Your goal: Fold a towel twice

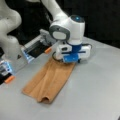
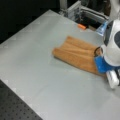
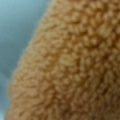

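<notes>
We see the towel [image 1: 50,81] lying on the gray table [image 1: 95,95] in both front views. It is folded into a long strip, with a soft bump running along its middle. In a front view the far end of the strip sits right under the gripper [image 1: 70,59], and the near end shows a little open loop where the cloth bends over.

The gripper is low, down at that far end of the towel [image 2: 76,53]. In a front view it shows at the picture's right, with the gripper [image 2: 102,65] on the towel's end by the blue part of the hand. The fingers are hidden by the hand and the cloth, so we cannot tell if it is open or closed.

The wrist view shows something the others do not — the fuzzy loops of the towel [image 3: 75,65] from very close, filling almost all the picture, with a bit of table [image 3: 17,27] at the left.

A front view alone shows the white robot base [image 1: 10,40] at its left. The orange finger tips of another gripper are at the table's edge — both front views show them [image 1: 48,50].
</notes>
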Controlling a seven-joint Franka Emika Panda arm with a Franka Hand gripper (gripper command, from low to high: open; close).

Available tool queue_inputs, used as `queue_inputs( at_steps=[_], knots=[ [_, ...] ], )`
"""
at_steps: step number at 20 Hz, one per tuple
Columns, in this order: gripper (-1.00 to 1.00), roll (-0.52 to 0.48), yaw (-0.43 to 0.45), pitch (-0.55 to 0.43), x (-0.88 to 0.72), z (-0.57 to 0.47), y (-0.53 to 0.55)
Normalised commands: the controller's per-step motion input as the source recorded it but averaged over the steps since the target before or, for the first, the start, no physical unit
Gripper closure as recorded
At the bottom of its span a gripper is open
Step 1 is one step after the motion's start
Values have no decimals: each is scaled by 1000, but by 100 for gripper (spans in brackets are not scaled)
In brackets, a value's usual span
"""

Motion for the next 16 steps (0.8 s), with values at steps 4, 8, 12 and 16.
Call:
queue_inputs(
  at_steps=[4,8,12,16],
  knots=[
    [100,-259,-2,42,108,-274,26],
    [100,-236,-21,17,117,-318,-16],
    [100,-196,-66,15,104,-334,8],
    [100,-191,-90,44,107,-329,72]
  ],
)
